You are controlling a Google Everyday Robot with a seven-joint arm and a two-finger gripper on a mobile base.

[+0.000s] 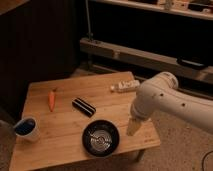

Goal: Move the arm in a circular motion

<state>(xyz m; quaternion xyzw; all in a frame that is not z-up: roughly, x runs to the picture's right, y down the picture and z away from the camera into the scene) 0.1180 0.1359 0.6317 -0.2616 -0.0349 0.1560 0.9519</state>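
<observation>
My big glossy white arm (167, 102) with small dark holes comes in from the right edge and bends down over the right side of the wooden table (65, 122). Its small pale gripper (133, 127) hangs well above the table top near the front right, right of a black bowl (101, 138). It holds nothing that I can see.
On the table: an orange carrot (51, 99) at left, a black oblong object (83, 107) in the middle, a blue-filled white cup (26, 128) at front left, a pale packet (125, 86) at back right. Dark shelving stands behind.
</observation>
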